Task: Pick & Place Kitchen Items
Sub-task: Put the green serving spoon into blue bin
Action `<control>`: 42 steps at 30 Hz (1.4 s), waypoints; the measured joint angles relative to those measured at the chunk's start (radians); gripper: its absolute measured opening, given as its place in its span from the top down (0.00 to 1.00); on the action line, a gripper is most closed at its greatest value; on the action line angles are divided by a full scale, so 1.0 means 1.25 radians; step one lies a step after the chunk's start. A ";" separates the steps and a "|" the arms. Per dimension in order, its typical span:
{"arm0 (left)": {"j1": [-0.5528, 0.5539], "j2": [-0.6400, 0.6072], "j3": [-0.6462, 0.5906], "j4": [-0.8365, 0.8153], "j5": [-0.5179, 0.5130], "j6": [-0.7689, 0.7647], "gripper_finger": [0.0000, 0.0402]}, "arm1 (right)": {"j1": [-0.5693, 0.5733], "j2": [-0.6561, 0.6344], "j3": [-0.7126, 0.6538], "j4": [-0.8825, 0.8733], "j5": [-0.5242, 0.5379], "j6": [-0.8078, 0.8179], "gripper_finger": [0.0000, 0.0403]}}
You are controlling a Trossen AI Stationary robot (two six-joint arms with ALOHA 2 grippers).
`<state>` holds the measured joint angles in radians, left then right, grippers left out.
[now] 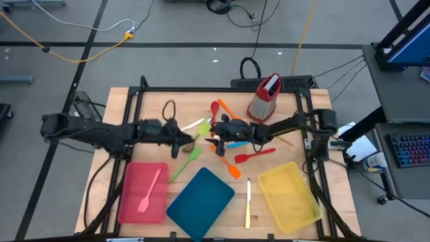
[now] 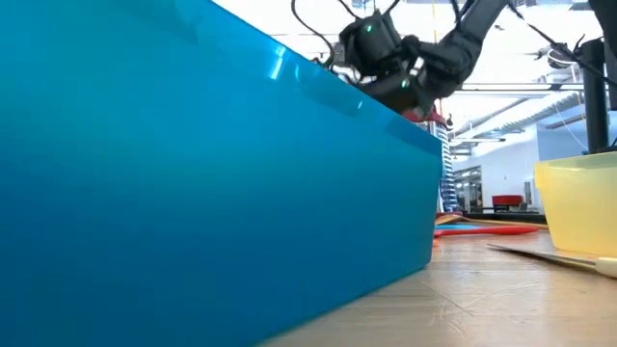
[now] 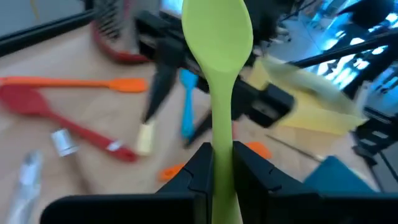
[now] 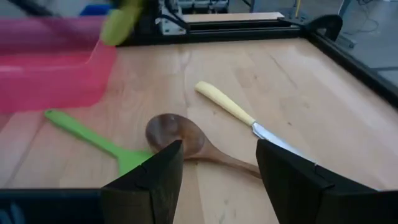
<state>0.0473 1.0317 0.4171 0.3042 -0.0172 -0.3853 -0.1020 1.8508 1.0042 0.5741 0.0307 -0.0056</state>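
L claw [image 3: 222,171] is clamped on the handle of a green spoon [image 3: 217,43], bowl up, lifted off the worktop [image 1: 154,101] near its middle. R claw [image 4: 217,168] hangs half open w/ nothing in it, low over a brown spoon [image 4: 177,137] and a cream knife [image 4: 227,106]; a green spatula [image 4: 93,140] lies just beside. Pink spatula [image 1: 151,191] sits in the red tray [image 1: 131,202]. Blue tray [image 1: 201,198] and yellow tray [image 1: 289,195] are along the front edge, another cream knife [image 1: 248,202] between them.
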 joint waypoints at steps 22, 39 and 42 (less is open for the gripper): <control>-0.498 0.404 0.253 0.085 -0.346 -0.202 0.90 | 0.005 -0.157 -0.009 -0.248 0.163 -0.006 0.51; -0.517 0.620 0.367 -0.115 -0.212 -0.606 0.90 | 0.006 -0.156 -0.050 -0.113 0.160 -0.053 0.51; -0.509 0.619 0.366 -0.117 -0.202 -0.609 0.90 | 0.008 -0.156 -0.050 -0.094 0.161 -0.048 0.51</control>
<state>-0.5888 1.8051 0.8748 0.1583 -0.2694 -1.1471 -0.0919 1.6554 0.9413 0.4568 0.2314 -0.0657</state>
